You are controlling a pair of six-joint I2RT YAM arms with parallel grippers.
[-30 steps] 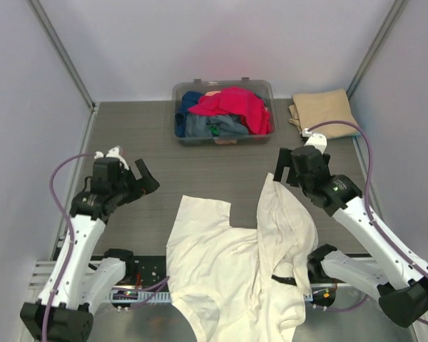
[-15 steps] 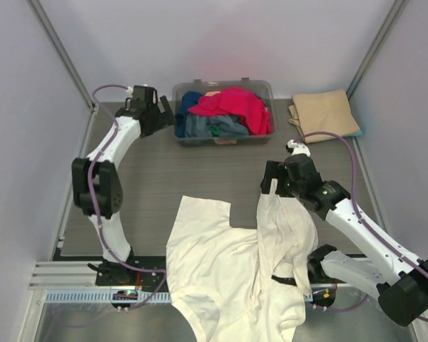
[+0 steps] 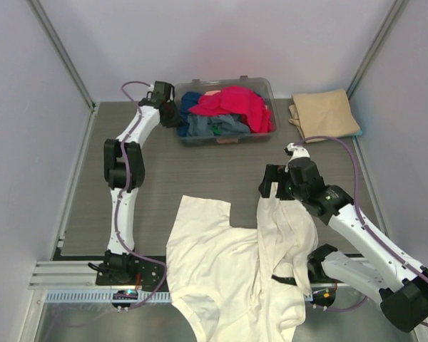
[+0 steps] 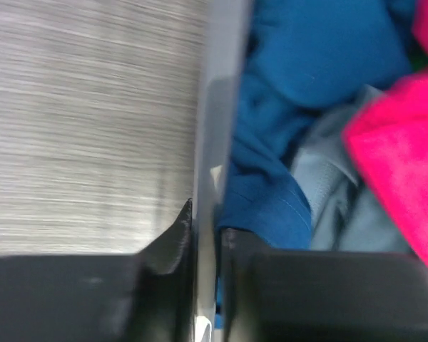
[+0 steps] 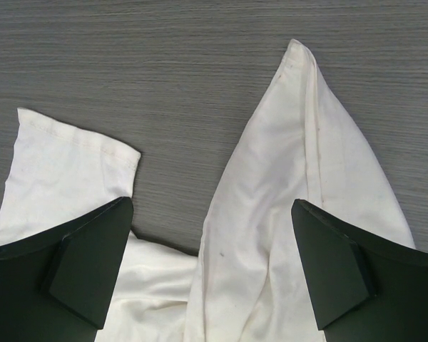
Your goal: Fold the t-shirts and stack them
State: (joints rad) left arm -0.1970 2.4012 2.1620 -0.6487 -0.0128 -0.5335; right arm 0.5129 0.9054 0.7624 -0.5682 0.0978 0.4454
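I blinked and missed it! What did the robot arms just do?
The left gripper swung across to the far tub and closed on its left wall. The right gripper, open, edged slightly over the cream shirt. Nothing else moved.

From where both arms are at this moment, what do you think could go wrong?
1. The left claw is pinched on the wall of the tub, not on a shirt; pulling would likely drag or tip it, with the blue shirt inside.
2. The right claw hangs open over the bunched peak of the cream shirt; closing there may catch several layers and spoil the fold.
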